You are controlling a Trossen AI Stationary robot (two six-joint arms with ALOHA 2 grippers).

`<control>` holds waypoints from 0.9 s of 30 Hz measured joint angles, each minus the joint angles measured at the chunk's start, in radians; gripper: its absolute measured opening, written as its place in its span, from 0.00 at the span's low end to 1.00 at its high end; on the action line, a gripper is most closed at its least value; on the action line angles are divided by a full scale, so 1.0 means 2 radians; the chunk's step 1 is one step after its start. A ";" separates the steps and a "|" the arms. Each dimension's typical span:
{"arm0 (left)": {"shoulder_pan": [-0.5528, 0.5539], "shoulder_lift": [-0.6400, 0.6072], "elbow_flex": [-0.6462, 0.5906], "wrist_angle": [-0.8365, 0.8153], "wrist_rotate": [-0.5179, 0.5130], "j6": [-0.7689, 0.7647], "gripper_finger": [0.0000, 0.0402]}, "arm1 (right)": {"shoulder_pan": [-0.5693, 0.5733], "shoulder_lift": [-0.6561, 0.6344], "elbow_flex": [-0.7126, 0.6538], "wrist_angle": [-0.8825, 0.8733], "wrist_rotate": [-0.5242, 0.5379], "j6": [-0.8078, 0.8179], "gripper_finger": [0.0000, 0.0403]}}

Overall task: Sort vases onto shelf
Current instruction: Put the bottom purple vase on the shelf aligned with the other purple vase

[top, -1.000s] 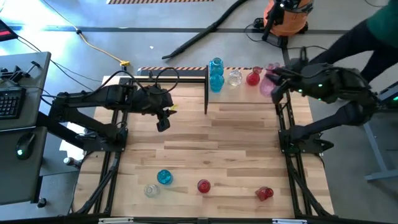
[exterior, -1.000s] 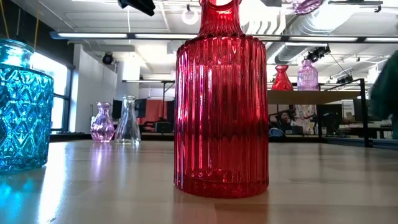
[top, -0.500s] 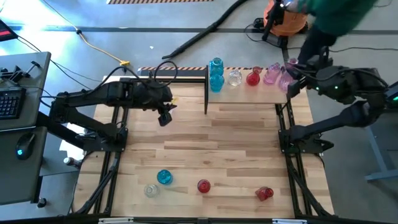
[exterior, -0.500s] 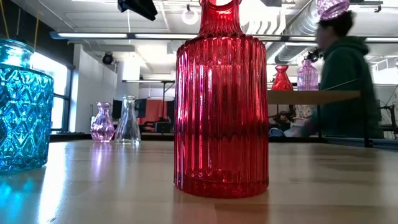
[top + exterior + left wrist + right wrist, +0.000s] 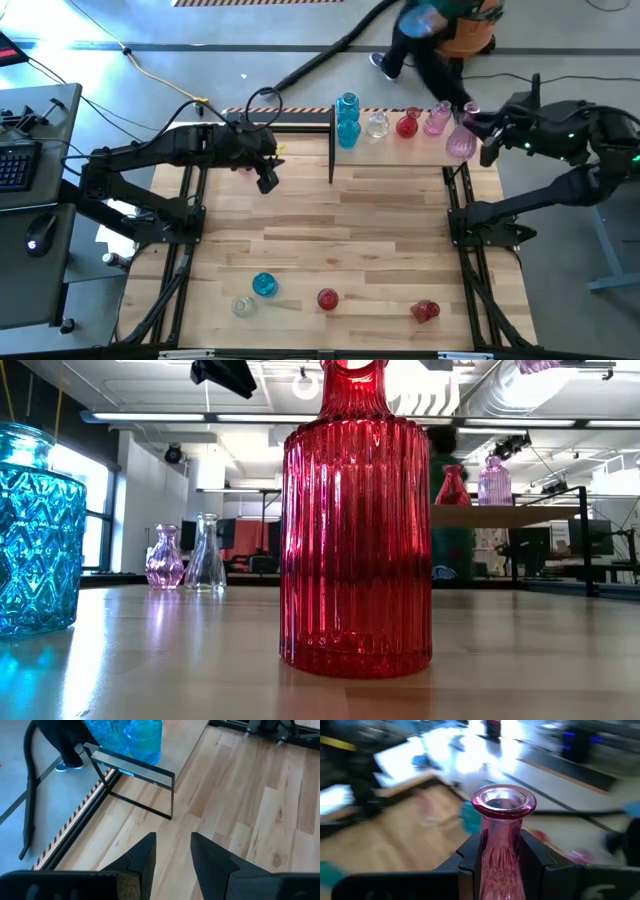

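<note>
Pink vase aloft, bound for the shelf.

Right claw (image 5: 500, 851) clamped on the neck of a pink vase (image 5: 459, 143), held at about two o'clock over the surface (image 5: 400, 220), just beside the shelf (image 5: 400, 152) row of blue, clear, red and pink. Next: probably lower into a free spot without nudging neighbours. Left claw (image 5: 173, 854) apart, idle near ten o'clock. Free shelf space hard to make out; four vases (image 5: 327, 298) waiting at six o'clock.

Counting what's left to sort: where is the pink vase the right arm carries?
The pink vase is clamped in the right pincer, raised at the shelf's right end in the high view, beside another pink vase.
</note>
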 joint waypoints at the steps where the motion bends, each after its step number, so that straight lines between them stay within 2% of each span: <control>1: 0.001 0.000 0.000 0.000 0.000 0.000 0.28 | 0.000 -0.003 0.000 0.019 -0.021 -0.015 0.17; 7: 0.007 0.000 0.000 0.000 0.000 0.000 0.28 | 0.000 -0.026 0.000 0.137 -0.143 -0.111 0.17; 11: 0.007 0.000 0.000 0.000 0.000 0.001 0.28 | 0.000 -0.050 0.000 0.201 -0.199 -0.155 0.17; 16: 0.007 0.000 0.000 -0.001 0.000 0.001 0.28 | 0.000 -0.087 0.000 0.214 -0.206 -0.171 0.17; 27: 0.007 0.000 0.000 -0.004 0.000 0.001 0.28 | 0.000 -0.129 -0.011 0.149 -0.192 -0.161 0.17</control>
